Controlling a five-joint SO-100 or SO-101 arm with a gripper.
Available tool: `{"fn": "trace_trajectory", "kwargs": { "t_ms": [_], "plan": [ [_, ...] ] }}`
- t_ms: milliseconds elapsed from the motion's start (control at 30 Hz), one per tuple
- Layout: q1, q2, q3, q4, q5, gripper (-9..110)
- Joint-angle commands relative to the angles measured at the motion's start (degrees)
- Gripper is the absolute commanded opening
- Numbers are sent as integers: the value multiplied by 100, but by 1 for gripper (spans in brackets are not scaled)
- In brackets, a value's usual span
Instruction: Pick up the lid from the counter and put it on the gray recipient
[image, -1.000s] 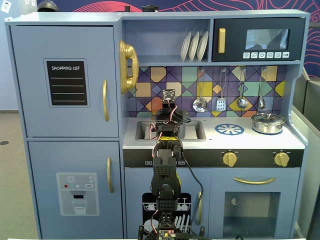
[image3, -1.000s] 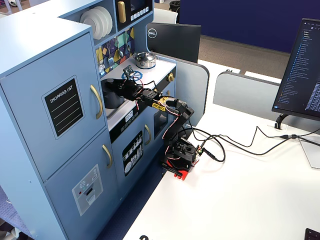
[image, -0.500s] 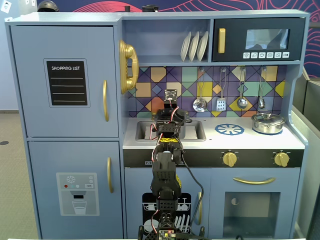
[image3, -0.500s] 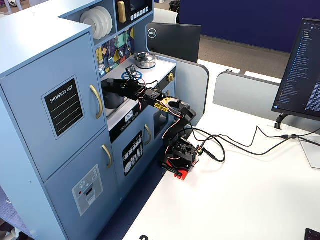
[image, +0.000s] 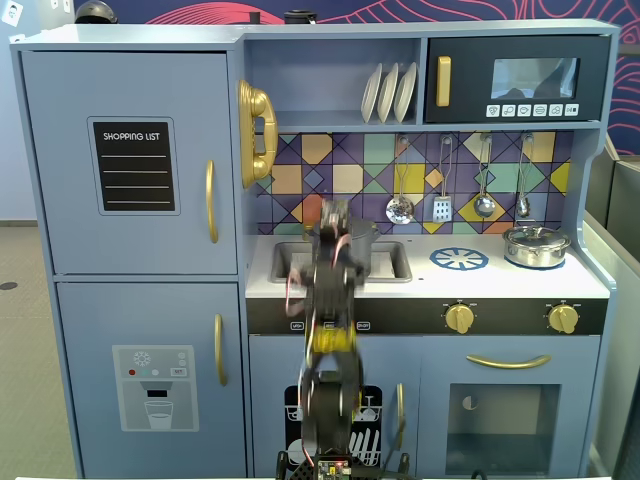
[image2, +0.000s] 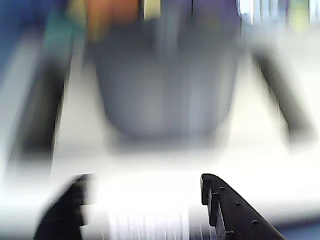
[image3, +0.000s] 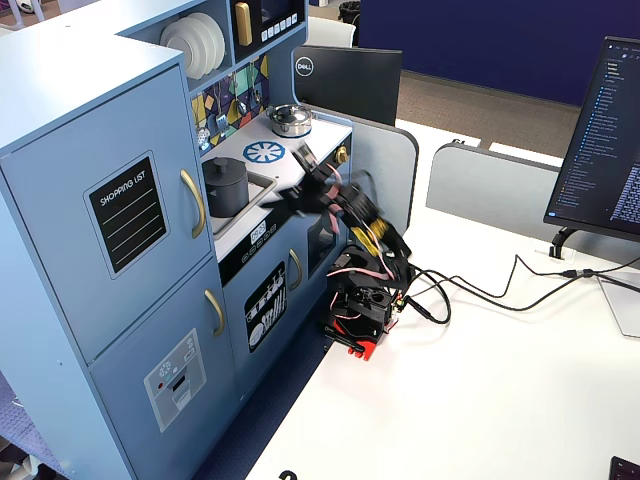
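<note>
Matte dark gray cylindrical toy pot (image3: 226, 186): sitting in the recessed sink of the blue toy kitchen (image3: 90, 130), left of the blue-and-white round burner print (image3: 267, 152) in a fixed view. In the wrist view it is filling the far centre (image2: 165, 85), heavily blurred. Whether a flat dark gray lid is lying on it I cannot tell; in the side fixed view its top is looking closed with a small bump, and no separate lid is showing on the counter.

Black two-finger gripper (image2: 145, 210): fingers are standing well apart at the near edge of the wrist view, nothing between them. The arm (image: 330, 300) is smearing with motion in both fixed views, reaching over the counter edge toward the sink.

Shiny silver lidded pot (image: 536, 245): resting far right on the counter, not concerned.

Step, as judged: either approaching to search for the lid, or the placing is done. Next move is calling for a sharper look at the pot's top before closing on anything.
</note>
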Motion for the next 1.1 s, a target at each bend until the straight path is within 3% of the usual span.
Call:
{"fn": "trace_trajectory", "kwargs": {
  "t_ms": [0,133,233,333,500,633,667,1067],
  "plan": [
    [18,817,835,677,9,0],
    [-132,826,2303,-272,615,0],
    [-149,747,3498,-1257,633,0],
    [-193,800,4342,-1459,580,0],
    [-325,1134,4641,132,475,0],
    [-290,1143,4641,2206,-79,0],
    [-352,1143,4641,2399,264,0],
    [-193,1143,4641,2443,668,4]
  ]
}}
